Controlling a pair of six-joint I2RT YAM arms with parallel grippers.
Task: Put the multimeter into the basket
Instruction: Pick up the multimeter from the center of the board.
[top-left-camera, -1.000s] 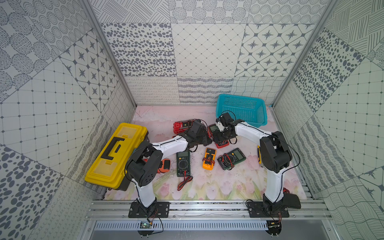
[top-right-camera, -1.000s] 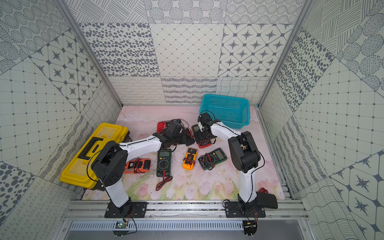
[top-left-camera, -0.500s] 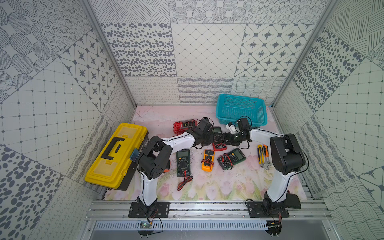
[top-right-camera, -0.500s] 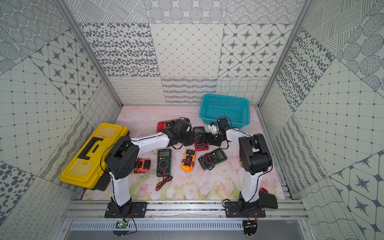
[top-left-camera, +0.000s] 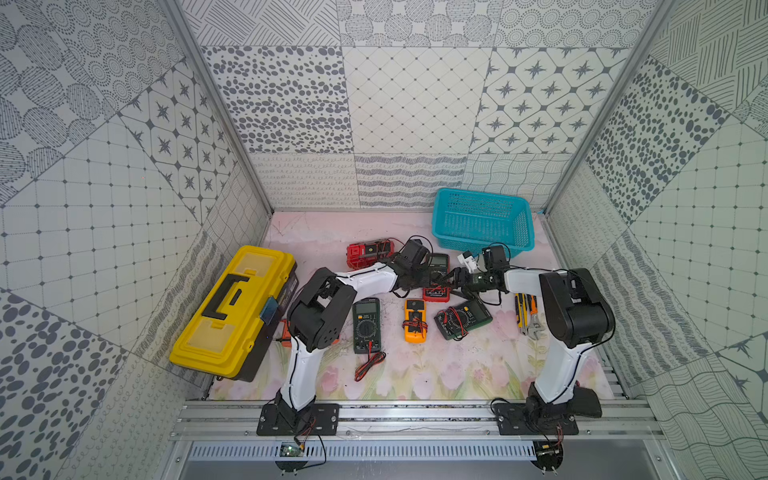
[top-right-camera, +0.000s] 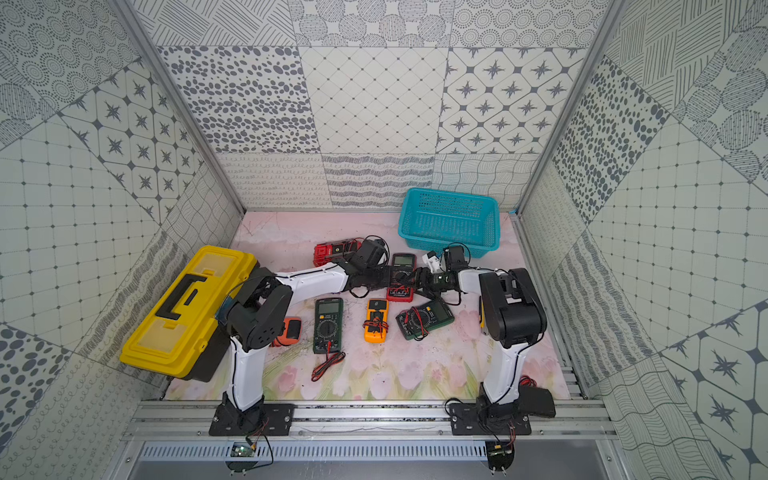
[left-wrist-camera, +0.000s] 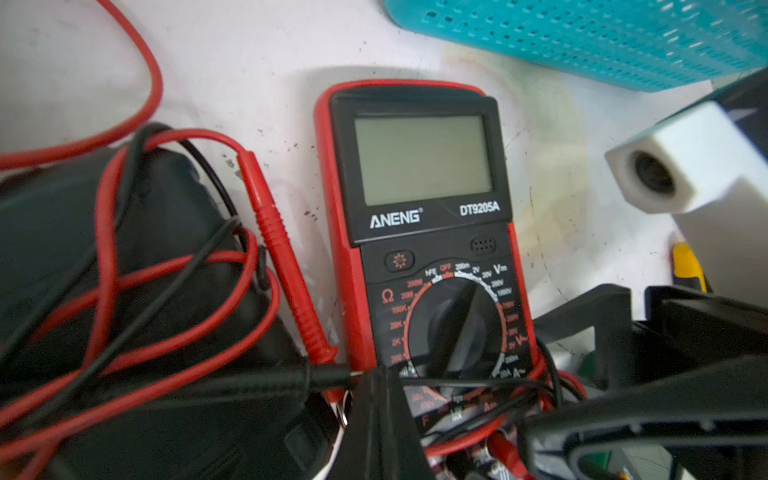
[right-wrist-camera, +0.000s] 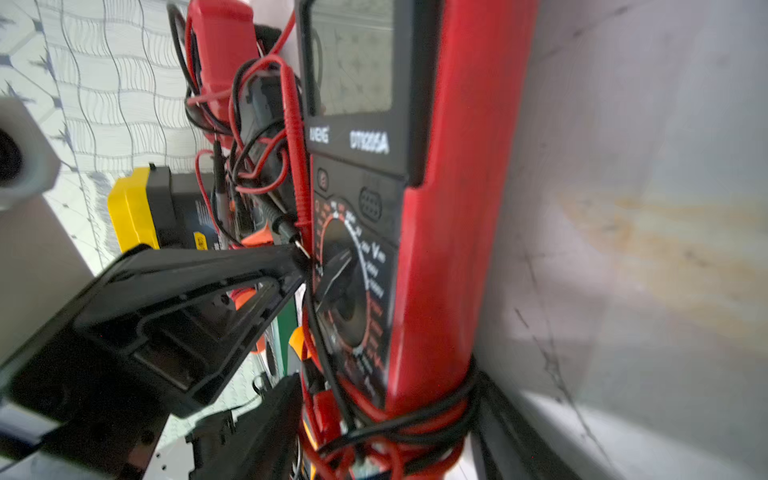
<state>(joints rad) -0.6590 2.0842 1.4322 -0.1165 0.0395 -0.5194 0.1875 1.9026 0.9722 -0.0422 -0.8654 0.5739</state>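
- Top-down view of a tiled booth w/ two robot arms reaching over a floral table (top-left-camera: 457, 365).
- Red multimeter (top-left-camera: 438, 267) lies flat, face up, mid-table. Its screen end points toward the teal basket (top-left-camera: 482, 222). It sits just in front of the basket, outside it, w/ a gap between.
- Red & black leads (right-wrist-camera: 415, 428) are wound round the meter's end away from the screen.
- L gripper (left-wrist-camera: 374, 380): jaws together, tip at the meter's edge beside the dial, meeting a black probe (left-wrist-camera: 291, 380). Can't tell if it pinches a lead.
- R gripper (top-left-camera: 457, 282): comes in from the opposite side. In the R wrist view its fingers (right-wrist-camera: 257, 432) sit apart, either side of the lead-wrapped end. Can't tell if they press on it.
- Also on the table: 2nd red meter (top-left-camera: 368, 252) behind the L arm, green meter (top-left-camera: 365, 326), orange meter (top-left-camera: 414, 320), dark-green meter (top-left-camera: 462, 318) lying askew.
- Yellow toolbox (top-left-camera: 232, 311) at the L edge; hand tools (top-left-camera: 525, 311) beside the R arm.
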